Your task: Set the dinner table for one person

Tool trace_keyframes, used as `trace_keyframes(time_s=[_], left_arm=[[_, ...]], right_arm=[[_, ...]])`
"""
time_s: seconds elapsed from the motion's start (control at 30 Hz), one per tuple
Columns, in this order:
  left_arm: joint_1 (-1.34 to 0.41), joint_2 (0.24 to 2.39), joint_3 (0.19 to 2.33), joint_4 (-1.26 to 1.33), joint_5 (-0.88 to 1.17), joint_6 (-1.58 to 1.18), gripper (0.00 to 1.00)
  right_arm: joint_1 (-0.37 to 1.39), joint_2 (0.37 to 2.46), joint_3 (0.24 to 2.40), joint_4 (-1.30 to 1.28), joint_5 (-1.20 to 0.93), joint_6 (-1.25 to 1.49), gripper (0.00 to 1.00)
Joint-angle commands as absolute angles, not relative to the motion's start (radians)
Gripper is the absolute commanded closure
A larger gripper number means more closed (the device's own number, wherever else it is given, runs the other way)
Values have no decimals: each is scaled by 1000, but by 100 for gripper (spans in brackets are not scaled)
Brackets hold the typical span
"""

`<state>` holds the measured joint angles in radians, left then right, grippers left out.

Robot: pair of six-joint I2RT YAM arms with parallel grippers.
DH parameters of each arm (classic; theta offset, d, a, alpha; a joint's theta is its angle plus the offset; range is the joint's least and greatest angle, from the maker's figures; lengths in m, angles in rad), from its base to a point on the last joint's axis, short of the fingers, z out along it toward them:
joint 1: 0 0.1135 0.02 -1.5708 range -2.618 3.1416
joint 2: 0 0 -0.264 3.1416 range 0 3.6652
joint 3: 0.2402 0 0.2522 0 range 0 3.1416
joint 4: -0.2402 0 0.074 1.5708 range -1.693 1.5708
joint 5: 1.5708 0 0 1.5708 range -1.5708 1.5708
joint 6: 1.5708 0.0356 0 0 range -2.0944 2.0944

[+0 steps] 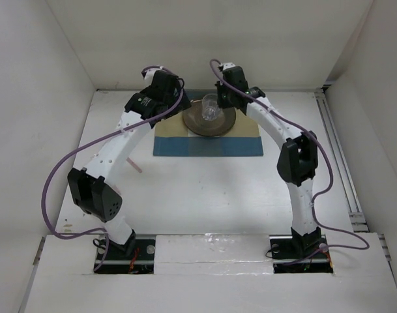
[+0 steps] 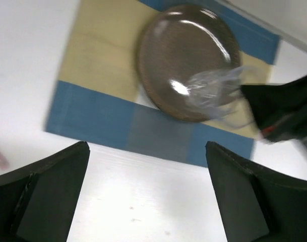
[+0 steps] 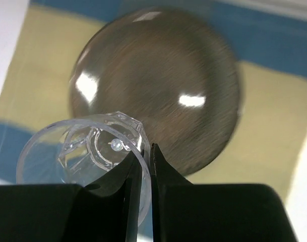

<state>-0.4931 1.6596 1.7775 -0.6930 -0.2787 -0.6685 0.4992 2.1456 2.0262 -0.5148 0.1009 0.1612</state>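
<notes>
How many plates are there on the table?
1. The brown plate lies on the blue-and-tan placemat at the far side of the table, with the right gripper holding a clear cup over it. The arms could hide another.

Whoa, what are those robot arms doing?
The right gripper is pinching a clear plastic cup by its rim and holding it over a brown plate. The plate sits on a blue-and-tan placemat at the far side of the white table. The left gripper is open and empty, hovering near the placemat.
</notes>
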Motion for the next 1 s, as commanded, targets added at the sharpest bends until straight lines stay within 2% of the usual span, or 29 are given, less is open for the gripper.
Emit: trace_keyframes(time_s=[0.0, 0.2, 0.43, 0.73, 0.97], left_arm=[[-485, 1595, 1727, -704, -360, -664, 0], [-485, 1548, 1637, -713, -426, -643, 0], [-485, 1494, 1539, -663, -426, -612, 0], [-485, 1503, 1503, -629, -381, -603, 0], [-485, 1525, 1482, -606, -350, -603, 0]], right_arm=[[413, 2199, 2195, -538, 127, 160, 100], [287, 2351, 2391, -566, 117, 129, 100], [181, 2444, 2419, -473, 37, 109, 100], [126, 2571, 2577, -471, 17, 89, 100], [126, 2612, 2577, -423, -6, 89, 97]])
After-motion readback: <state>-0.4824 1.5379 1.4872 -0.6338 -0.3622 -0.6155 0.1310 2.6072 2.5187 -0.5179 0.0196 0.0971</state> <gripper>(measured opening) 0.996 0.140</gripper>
